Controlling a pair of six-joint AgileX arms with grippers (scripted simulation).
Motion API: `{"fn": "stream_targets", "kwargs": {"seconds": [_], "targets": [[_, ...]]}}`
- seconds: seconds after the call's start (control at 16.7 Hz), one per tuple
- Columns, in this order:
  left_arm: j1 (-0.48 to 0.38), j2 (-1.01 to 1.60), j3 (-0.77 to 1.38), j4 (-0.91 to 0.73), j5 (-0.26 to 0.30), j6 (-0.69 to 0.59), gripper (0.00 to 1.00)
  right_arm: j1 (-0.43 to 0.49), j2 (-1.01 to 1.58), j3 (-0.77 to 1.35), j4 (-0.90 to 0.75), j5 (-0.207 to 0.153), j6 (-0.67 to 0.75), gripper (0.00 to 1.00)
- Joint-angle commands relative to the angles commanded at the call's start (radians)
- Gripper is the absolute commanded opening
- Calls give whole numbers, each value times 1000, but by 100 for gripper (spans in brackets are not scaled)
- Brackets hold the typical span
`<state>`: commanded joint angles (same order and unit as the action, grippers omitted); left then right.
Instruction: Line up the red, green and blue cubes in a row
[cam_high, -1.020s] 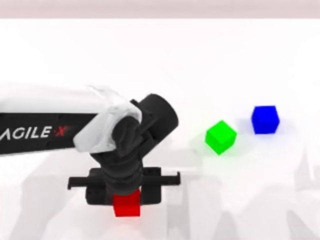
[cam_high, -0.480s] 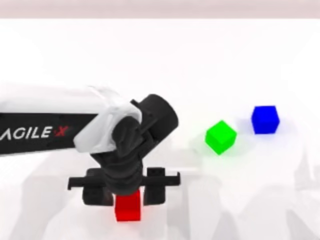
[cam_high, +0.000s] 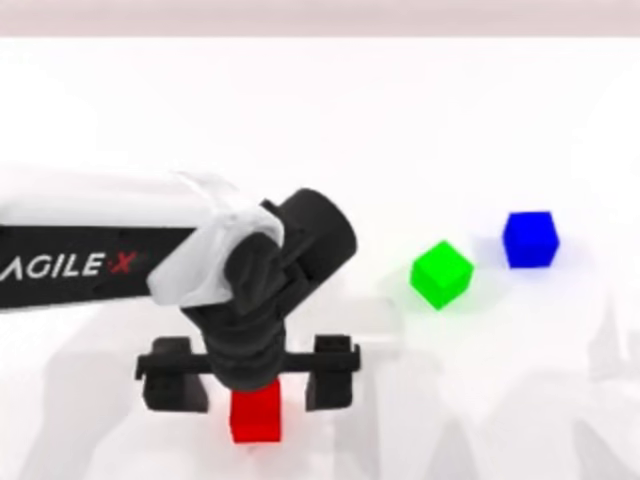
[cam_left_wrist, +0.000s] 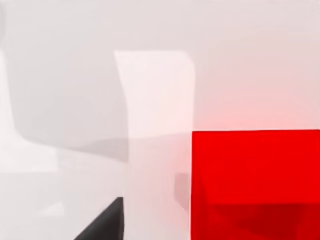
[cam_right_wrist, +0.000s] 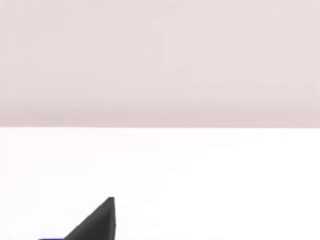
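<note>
Left gripper (cam_high: 250, 372) spread wide over the red cube (cam_high: 255, 417), low on the surface's left — holding nothing. Green cube (cam_high: 441, 273) and blue cube (cam_high: 530, 239) sit near each other, right of centre. Cubes look rigid, light, smooth-faced — pinch opposite flat sides, squarely. Right arm out of sight.

Open tabletop on the right, crowded on the left

The left black two-finger gripper (cam_high: 250, 375) straddled the small bright red cube (cam_high: 256, 415), fingers spread; bare white table (cam_high: 330, 130) separated it from the bright green cube (cam_high: 441, 274) and deep blue cube (cam_high: 530, 239).
</note>
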<state>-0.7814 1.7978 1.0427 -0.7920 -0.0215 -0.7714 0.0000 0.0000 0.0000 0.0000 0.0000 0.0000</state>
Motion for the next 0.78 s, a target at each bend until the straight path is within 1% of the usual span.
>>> {"fn": "stream_targets", "kwargs": {"seconds": [0.3, 0.42, 0.6, 0.78], "targets": [[-2, -6, 15, -17, 0, -1, 100, 0, 0, 0, 0, 0, 0, 100], [1, -27, 55, -76, 0, -5, 100, 0, 0, 0, 0, 0, 0, 100], [8, -70, 128, -213, 1, -10, 100, 0, 0, 0, 0, 0, 0, 100], [13, -105, 171, -277, 0, -9, 100, 0, 0, 0, 0, 0, 0, 100]]}}
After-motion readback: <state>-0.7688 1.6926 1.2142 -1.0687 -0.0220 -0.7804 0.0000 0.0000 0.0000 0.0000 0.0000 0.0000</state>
